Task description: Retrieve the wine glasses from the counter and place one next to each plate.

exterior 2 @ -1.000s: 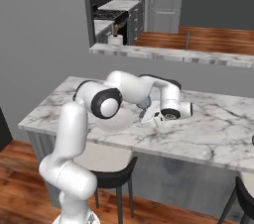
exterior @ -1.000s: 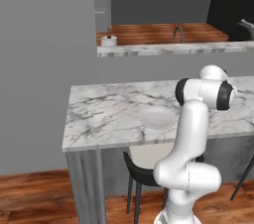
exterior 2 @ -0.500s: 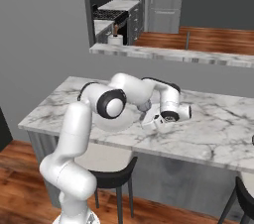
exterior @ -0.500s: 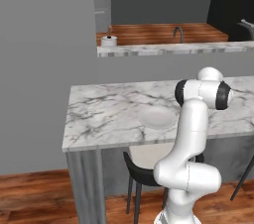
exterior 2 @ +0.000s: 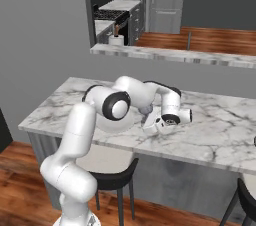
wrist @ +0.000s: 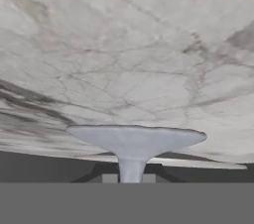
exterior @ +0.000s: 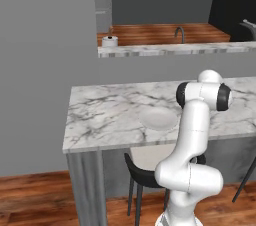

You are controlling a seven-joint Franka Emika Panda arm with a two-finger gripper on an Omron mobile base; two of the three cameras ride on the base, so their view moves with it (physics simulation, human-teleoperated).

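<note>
Gripper [exterior 2: 150, 124] clamps tight on glass [wrist: 135, 143], stem along fingers, foot just above bar top; plate [exterior: 159, 118] just beside hand.

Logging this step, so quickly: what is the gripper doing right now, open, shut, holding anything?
Gripper: shut on a wine glass, its round foot and stem showing in the hand view above the marble bar.
</note>
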